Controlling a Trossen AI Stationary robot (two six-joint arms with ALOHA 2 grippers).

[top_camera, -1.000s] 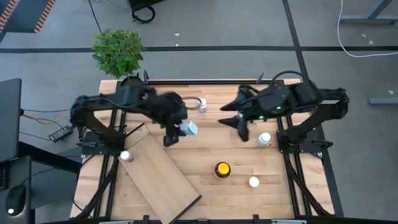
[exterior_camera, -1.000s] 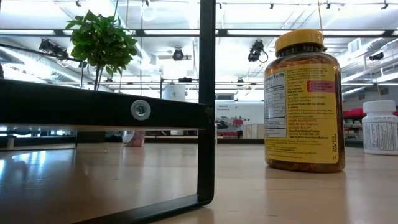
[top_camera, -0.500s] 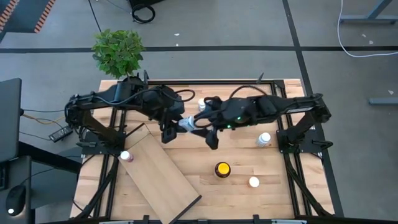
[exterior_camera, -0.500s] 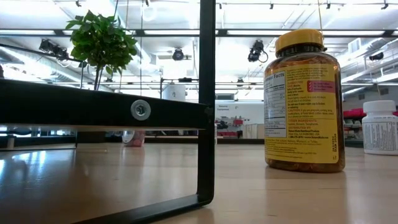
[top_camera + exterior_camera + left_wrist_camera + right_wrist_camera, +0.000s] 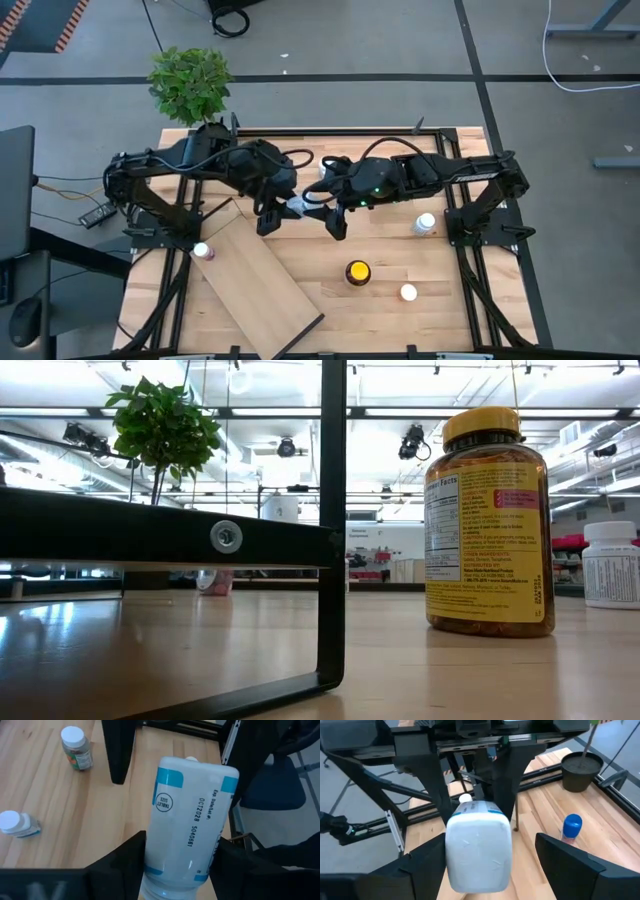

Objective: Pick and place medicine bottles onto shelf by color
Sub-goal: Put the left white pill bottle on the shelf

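Note:
My left gripper (image 5: 278,208) is shut on a white medicine bottle (image 5: 192,815) with teal label bands, held level above the middle of the table. My right gripper (image 5: 325,205) is open at the bottle's free end (image 5: 477,850). Its fingers stand on either side of that end with gaps showing. The shelf (image 5: 260,268) is a pale board lying slantwise near the left front of the table. A pinkish bottle (image 5: 203,251) stands beside it. The amber yellow-capped bottle (image 5: 357,272) and two white bottles (image 5: 425,224) (image 5: 408,292) stand on the table's right half. My left gripper pinches the white bottle between its two fingers (image 5: 125,862), on the part of the body nearest my wrist (image 5: 165,870). The fingers lie along the bottle, coming at a slant from the table's left. The bottle is lifted clear and lies level, with its flat end pointing toward the right gripper.
A potted plant (image 5: 190,82) stands at the far left corner. A blue-capped bottle (image 5: 571,827) stands near its pot (image 5: 582,770). Two more white-capped bottles, both upright (image 5: 77,755), are on the table. In the low view the shelf's black frame (image 5: 330,540) is close.
My right gripper has moved toward the table's left, from just right of the table's middle to the bottle in my left gripper, and now brackets its free end. My left gripper and the bottle have stayed almost where they were.

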